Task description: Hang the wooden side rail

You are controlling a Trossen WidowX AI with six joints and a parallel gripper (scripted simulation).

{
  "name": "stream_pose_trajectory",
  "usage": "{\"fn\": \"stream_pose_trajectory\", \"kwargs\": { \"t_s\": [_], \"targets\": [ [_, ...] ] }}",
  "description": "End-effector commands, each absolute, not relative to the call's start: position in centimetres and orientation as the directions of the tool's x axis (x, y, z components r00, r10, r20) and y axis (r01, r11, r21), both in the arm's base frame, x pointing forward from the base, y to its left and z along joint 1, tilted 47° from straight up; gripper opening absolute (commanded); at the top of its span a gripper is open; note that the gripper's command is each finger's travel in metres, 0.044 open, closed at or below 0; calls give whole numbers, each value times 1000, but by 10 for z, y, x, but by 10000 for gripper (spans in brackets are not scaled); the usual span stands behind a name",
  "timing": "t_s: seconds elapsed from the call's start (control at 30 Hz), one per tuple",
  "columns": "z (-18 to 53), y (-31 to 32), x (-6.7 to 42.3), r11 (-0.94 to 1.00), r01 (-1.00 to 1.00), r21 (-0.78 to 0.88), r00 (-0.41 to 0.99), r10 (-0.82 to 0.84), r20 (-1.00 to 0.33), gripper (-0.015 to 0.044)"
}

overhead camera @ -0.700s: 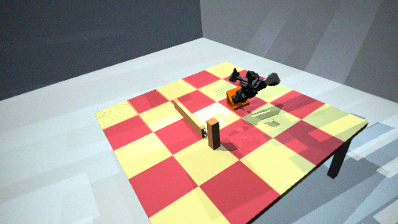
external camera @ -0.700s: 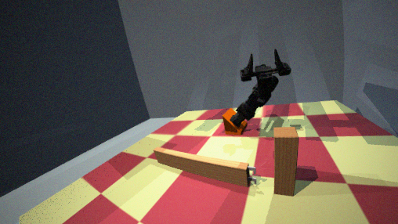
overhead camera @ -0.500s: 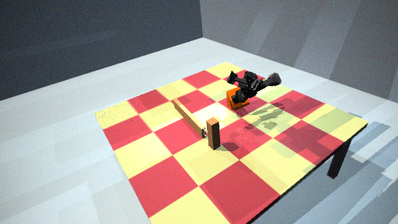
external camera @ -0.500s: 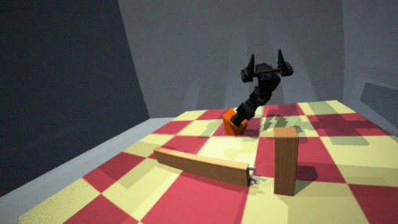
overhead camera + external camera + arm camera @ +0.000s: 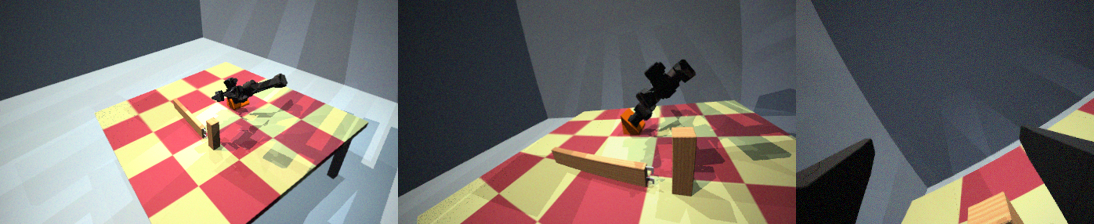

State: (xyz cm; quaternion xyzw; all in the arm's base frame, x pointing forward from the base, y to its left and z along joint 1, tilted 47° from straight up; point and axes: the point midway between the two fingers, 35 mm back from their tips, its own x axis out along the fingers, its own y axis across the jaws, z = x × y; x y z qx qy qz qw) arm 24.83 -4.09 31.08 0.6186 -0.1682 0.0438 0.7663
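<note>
On the checkered tabletop [image 5: 164,188] the side rail [image 5: 599,164] lies flat, its long axis ending hooks-first just beside the upright headboard post [image 5: 683,160], not yet hung. The tool [image 5: 218,95], spread wide and empty, hovers well apart behind the rail's hook end and the post, with open room above the rail.
</note>
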Motion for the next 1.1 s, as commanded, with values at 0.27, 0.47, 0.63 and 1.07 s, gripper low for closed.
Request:
{"fn": "stream_pose_trajectory", "kwargs": {
  "t_s": [0.27,0.47,0.63,1.07],
  "targets": [
    [218,-1,288,-645,482,594,876,359,-322,440],
    [204,17,275,-774,624,-110,690,611,-387,440],
    [211,23,268,-666,529,-526,597,732,-327,440],
    [211,23,268,-666,529,-526,597,732,-327,440]
  ]
}}
